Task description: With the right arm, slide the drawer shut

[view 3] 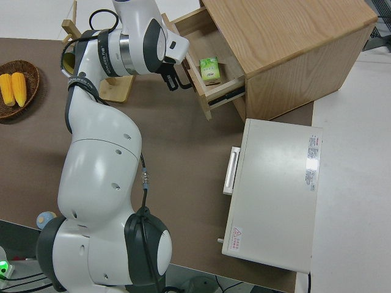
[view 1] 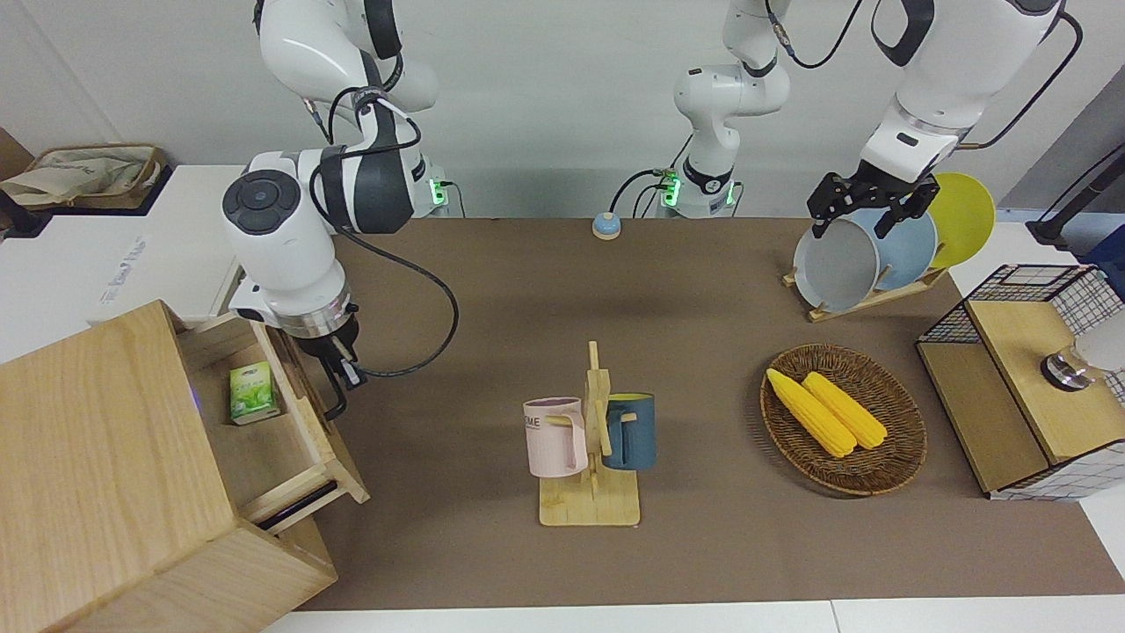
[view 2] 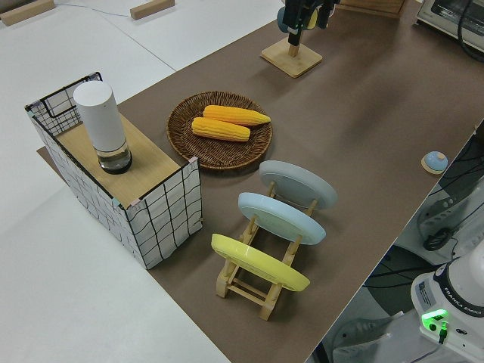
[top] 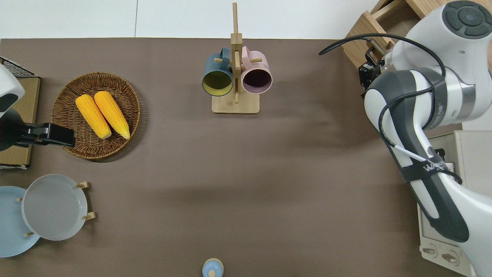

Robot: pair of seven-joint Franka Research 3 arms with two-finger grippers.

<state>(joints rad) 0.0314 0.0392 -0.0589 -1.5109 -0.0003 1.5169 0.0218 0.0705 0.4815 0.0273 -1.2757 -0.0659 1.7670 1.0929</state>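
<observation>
One drawer pulled out, front facing table centre; right hand at handle, grip unclear.

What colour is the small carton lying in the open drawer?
Green: the small rectangular carton in the open pale-wood drawer shows best in the front view.

A robotics lab: two white robot arms bolted along a brown-matted table staged with kitchen props.
</observation>
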